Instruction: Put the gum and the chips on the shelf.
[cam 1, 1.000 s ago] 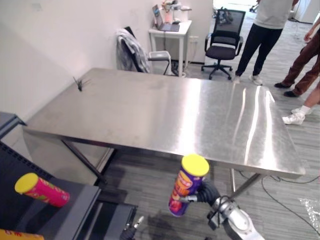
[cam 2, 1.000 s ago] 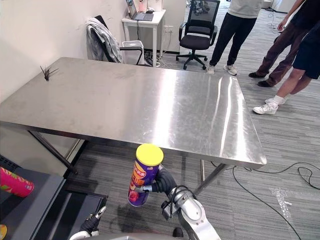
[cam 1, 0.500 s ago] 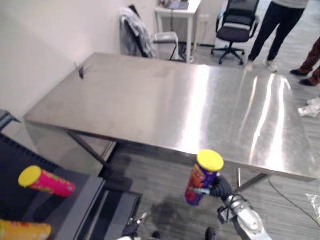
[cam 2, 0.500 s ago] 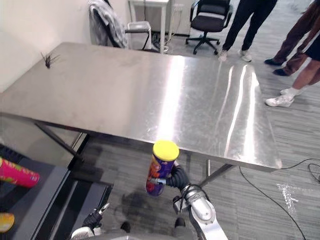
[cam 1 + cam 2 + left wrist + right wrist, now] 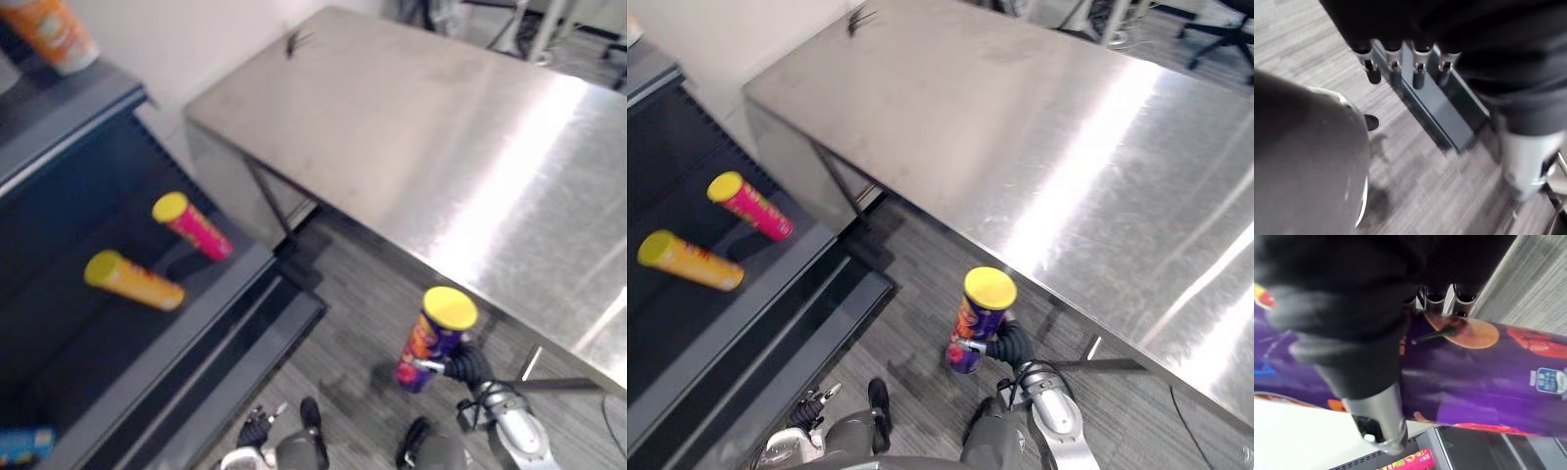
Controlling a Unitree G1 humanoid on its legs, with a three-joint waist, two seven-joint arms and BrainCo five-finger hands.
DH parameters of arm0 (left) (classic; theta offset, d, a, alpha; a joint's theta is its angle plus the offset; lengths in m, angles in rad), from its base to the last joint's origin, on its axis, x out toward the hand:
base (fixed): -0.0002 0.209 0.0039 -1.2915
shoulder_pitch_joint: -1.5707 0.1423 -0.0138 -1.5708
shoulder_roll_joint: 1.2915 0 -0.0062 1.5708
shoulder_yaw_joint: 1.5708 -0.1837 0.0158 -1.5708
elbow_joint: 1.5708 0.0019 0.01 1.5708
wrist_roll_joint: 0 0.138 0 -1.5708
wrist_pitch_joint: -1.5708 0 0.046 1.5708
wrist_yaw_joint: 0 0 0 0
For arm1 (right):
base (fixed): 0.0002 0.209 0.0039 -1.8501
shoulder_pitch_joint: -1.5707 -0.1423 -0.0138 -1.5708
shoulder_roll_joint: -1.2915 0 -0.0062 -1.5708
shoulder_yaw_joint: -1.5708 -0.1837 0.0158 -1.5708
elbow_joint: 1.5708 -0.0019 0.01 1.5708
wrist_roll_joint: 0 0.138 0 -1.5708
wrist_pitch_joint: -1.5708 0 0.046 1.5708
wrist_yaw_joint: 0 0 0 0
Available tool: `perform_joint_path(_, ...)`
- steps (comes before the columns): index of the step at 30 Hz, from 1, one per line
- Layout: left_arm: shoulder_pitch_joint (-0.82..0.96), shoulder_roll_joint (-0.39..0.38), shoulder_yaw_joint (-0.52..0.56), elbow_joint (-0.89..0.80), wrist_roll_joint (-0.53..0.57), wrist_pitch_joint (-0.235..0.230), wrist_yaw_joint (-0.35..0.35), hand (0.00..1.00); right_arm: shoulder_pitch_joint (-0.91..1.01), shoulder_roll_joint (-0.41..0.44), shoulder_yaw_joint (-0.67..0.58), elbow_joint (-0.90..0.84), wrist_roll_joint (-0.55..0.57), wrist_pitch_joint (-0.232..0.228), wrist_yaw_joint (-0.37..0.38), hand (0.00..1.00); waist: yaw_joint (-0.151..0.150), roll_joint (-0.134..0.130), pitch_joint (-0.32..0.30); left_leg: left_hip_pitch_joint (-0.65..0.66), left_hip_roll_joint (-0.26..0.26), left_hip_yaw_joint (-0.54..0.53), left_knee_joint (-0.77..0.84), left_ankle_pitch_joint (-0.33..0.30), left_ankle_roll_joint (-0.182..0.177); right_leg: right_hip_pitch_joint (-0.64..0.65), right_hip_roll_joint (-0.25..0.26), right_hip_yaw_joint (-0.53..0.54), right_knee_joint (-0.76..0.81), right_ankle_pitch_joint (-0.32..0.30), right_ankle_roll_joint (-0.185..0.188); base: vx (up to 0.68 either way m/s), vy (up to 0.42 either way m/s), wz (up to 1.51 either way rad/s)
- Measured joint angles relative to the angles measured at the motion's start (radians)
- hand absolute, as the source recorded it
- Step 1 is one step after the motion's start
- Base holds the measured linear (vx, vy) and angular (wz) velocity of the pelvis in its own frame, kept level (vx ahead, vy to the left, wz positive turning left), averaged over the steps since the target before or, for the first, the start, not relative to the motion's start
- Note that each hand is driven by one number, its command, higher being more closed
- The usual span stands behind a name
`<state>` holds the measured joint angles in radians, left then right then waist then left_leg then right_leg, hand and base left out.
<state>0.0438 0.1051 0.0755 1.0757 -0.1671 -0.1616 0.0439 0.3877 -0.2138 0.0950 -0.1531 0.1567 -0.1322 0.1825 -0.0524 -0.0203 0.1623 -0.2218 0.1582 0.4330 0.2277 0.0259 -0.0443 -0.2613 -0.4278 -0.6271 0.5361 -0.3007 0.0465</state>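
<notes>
Chips can [image 5: 434,338] hangs upright over the floor, short of the steel table's [image 5: 441,147] near edge and to the right of the dark shelf. Right hand [image 5: 468,364] clasps it low, fingers curled. Left hand [image 5: 1394,66] hangs slack, empty. Held low, it may topple on landing.

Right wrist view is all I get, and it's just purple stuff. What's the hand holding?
Observer: A purple can with a yellow lid, held upright in the right hand.
Operator: Where's the shelf?
Observer: The shelf is on the robot's left, next to the table.
Operator: Is anything on it?
Observer: A pink can and a yellow can, both standing upright.
</notes>
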Motion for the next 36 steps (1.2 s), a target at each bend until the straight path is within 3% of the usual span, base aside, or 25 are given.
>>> perform_joint_path(3, 0.0, -0.001, -0.058, -0.001, 0.034, 0.001, -0.001, 0.0, 0.033, -0.005, -0.041, 0.001, -0.001, 0.001, 0.001, 1.0, -0.015, 0.037, -0.01, 0.1, -0.026, 0.046, -0.195, 0.014, -0.053, 0.054, 0.002, -0.126, -0.009, 0.006, 0.009, -0.05, 0.038, 1.1)
perform_joint_path(4, 0.0, 0.0, -0.07, -0.001, 0.035, 0.001, -0.001, 0.0, 0.033, -0.004, -0.042, 0.001, -0.001, 0.001, 0.0, 1.0, -0.014, 0.035, -0.009, 0.104, -0.028, 0.045, -0.217, 0.014, -0.053, 0.059, 0.005, -0.139, -0.01, 0.008, 0.013, -0.11, 0.093, 0.54)
perform_joint_path(5, -0.002, 0.001, -0.098, -0.003, 0.039, 0.001, -0.004, 0.0, 0.029, 0.001, -0.04, 0.0, 0.0, 0.001, 0.001, 1.0, -0.003, 0.018, -0.004, 0.098, -0.036, 0.027, -0.241, 0.028, -0.048, 0.057, 0.006, -0.146, -0.023, 0.025, 0.019, -0.07, 0.063, 0.33)
perform_joint_path(12, -0.013, 0.013, -0.145, -0.032, 0.105, -0.006, -0.001, 0.0, -0.019, 0.021, 0.112, 0.015, 0.001, 0.001, -0.004, 1.0, 0.033, 0.01, 0.017, 0.045, -0.048, 0.022, -0.26, 0.039, -0.028, 0.019, 0.042, -0.13, -0.115, 0.111, 0.025, -0.07, 0.091, -0.01)
perform_joint_path(18, -0.003, 0.008, -0.022, -0.042, 0.043, -0.012, 0.03, 0.0, -0.06, 0.032, 0.186, 0.059, 0.009, 0.0, -0.012, 1.0, 0.062, -0.006, 0.039, 0.032, -0.038, 0.014, -0.241, 0.043, -0.011, 0.024, 0.083, -0.086, -0.161, 0.148, 0.014, 0.01, 0.01, -0.01)
perform_joint_path(21, 0.008, 0.007, 0.068, -0.041, 0.013, -0.011, 0.03, 0.0, -0.069, 0.033, 0.184, 0.08, 0.011, 0.001, -0.027, 1.0, 0.083, -0.006, 0.055, 0.033, -0.026, 0.005, -0.136, -0.029, -0.017, 0.064, 0.072, -0.075, -0.152, 0.14, 0.023, 0.02, 0.011, 0.03)
perform_joint_path(23, 0.05, 0.023, 0.09, -0.038, 0.016, -0.005, 0.029, 0.0, -0.019, 0.041, 0.174, 0.079, 0.05, -0.001, -0.026, 1.0, 0.078, -0.009, 0.063, 0.034, -0.054, -0.07, -0.023, -0.128, -0.012, 0.133, -0.011, -0.11, -0.057, 0.089, 0.058, 0.02, 0.067, 0.5)
perform_joint_path(24, 0.065, 0.021, 0.091, -0.029, 0.017, -0.003, 0.029, 0.0, 0.001, 0.039, 0.168, 0.075, 0.052, -0.002, -0.024, 1.0, 0.071, -0.002, 0.069, 0.041, -0.058, -0.102, 0.003, -0.15, -0.007, 0.136, -0.032, -0.085, 0.023, 0.087, 0.053, 0.03, 0.044, 0.82)
perform_joint_path(25, 0.087, 0.021, 0.087, -0.001, 0.021, 0.002, 0.027, 0.0, 0.023, 0.036, 0.159, 0.076, 0.051, 0.0, -0.023, 1.0, 0.053, -0.001, 0.081, 0.04, -0.063, -0.142, 0.048, -0.177, -0.002, 0.096, -0.051, 0.04, 0.144, 0.133, -0.038, 0.03, 0.084, 1.11)
perform_joint_path(26, 0.128, 0.03, 0.081, 0.027, 0.028, 0.018, 0.022, 0.0, 0.053, 0.05, 0.149, 0.08, 0.049, 0.004, -0.02, 1.0, 0.028, 0.01, 0.085, 0.06, -0.064, -0.196, 0.056, -0.188, 0.001, 0.011, 0.0, 0.287, 0.279, 0.254, -0.163, 0.06, 0.08, 1.14)
perform_joint_path(27, 0.136, 0.035, 0.08, 0.039, 0.032, 0.026, 0.021, 0.0, 0.06, 0.058, 0.147, 0.081, 0.049, 0.004, -0.019, 1.0, 0.026, 0.031, 0.088, 0.072, -0.058, -0.217, 0.051, -0.188, 0.002, -0.014, 0.037, 0.374, 0.307, 0.238, -0.131, 0.11, 0.036, 0.96)
perform_joint_path(28, 0.156, 0.038, 0.08, 0.043, 0.033, 0.04, 0.022, 0.0, 0.066, 0.073, 0.146, 0.082, 0.047, 0.003, -0.019, 1.0, 0.024, 0.019, 0.095, 0.074, -0.05, -0.238, 0.051, -0.188, 0.003, -0.038, 0.095, 0.484, 0.284, 0.16, -0.069, 0.13, -0.076, 0.69)
perform_joint_path(29, 0.167, 0.056, 0.079, 0.058, 0.033, 0.041, 0.021, 0.0, 0.063, 0.11, 0.148, 0.082, 0.041, 0.004, -0.019, 1.0, 0.027, -0.007, 0.11, 0.064, -0.051, -0.266, 0.05, -0.188, 0.003, -0.05, 0.181, 0.623, 0.121, 0.11, -0.023, 0.12, -0.111, 0.65)
perform_joint_path(30, 0.166, 0.06, 0.079, 0.067, 0.032, 0.041, 0.021, 0.0, 0.059, 0.124, 0.147, 0.081, 0.041, 0.004, -0.019, 1.0, 0.025, -0.013, 0.112, 0.055, -0.056, -0.285, 0.05, -0.187, 0.003, -0.047, 0.209, 0.678, 0.037, 0.112, -0.012, 0.08, -0.127, 0.91)
perform_joint_path(31, 0.158, 0.067, 0.075, 0.079, 0.033, 0.042, 0.018, 0.0, 0.063, 0.147, 0.134, 0.063, 0.041, 0.005, -0.02, 1.0, 0.01, -0.022, 0.11, 0.034, -0.073, -0.327, 0.055, -0.187, 0.002, -0.034, 0.248, 0.789, -0.113, 0.131, 0.03, 0.07, -0.124, 0.98)
perform_joint_path(32, 0.15, 0.065, 0.066, 0.075, 0.034, 0.041, 0.015, 0.0, 0.073, 0.155, 0.126, 0.043, 0.042, 0.011, -0.02, 1.0, -0.004, -0.024, 0.11, 0.025, -0.086, -0.357, 0.06, -0.187, 0.0, -0.02, 0.255, 0.826, -0.164, 0.142, 0.049, 0.13, -0.196, 1.72)
perform_joint_path(33, 0.131, 0.068, 0.031, 0.057, 0.048, 0.038, -0.001, 0.0, 0.102, 0.154, 0.124, -0.012, 0.048, 0.015, -0.018, 1.0, -0.028, -0.05, 0.109, 0.012, -0.128, -0.421, 0.093, -0.192, -0.012, 0.001, 0.24, 0.859, -0.184, 0.157, 0.103, 0.17, -0.255, 1.49)
perform_joint_path(34, 0.113, 0.063, 0.028, 0.06, 0.061, 0.039, -0.003, 0.0, 0.107, 0.145, 0.129, -0.024, 0.055, 0.016, -0.013, 1.0, -0.028, -0.047, 0.117, 0.012, -0.132, -0.44, 0.109, -0.199, -0.024, 0.0, 0.233, 0.846, -0.138, 0.129, 0.141, 0.19, -0.319, 1.34)
perform_joint_path(36, 0.094, 0.063, 0.027, 0.036, 0.071, 0.037, -0.014, 0.0, 0.09, 0.11, 0.14, -0.039, 0.087, 0.02, -0.008, 1.0, -0.017, -0.029, 0.113, -0.006, -0.114, -0.485, 0.11, -0.201, -0.053, -0.019, 0.256, 0.804, -0.063, 0.075, 0.108, 0.13, -0.274, 0.65)
